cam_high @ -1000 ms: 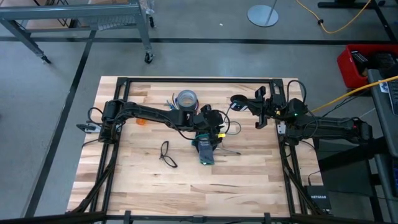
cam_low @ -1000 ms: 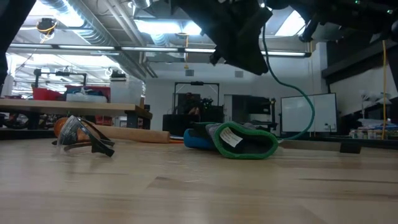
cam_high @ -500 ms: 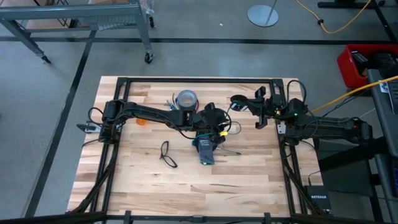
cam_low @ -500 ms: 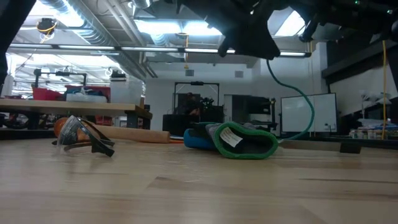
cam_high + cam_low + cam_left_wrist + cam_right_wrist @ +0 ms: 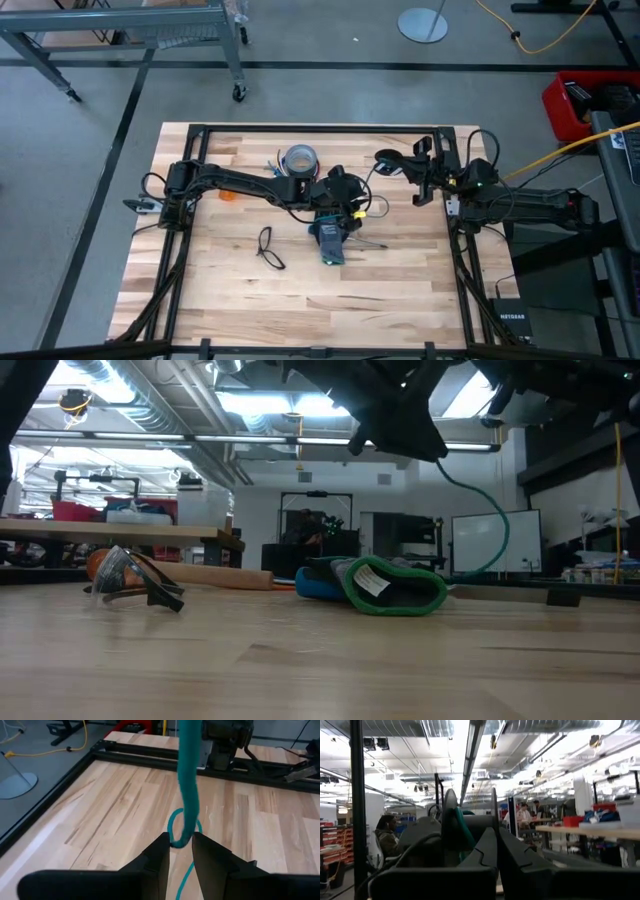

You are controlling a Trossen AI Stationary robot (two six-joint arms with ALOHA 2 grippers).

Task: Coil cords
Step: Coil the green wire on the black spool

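We see the left gripper (image 5: 181, 851) pinching the teal cord (image 5: 188, 785) mid-bench; the right gripper (image 5: 415, 180), near the back edge, squeezes the spool (image 5: 451, 827).

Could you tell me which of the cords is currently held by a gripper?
The teal cord, pinched between the left gripper's fingers. The pair of dark-framed glasses lies untouched on the table, away from both arms.
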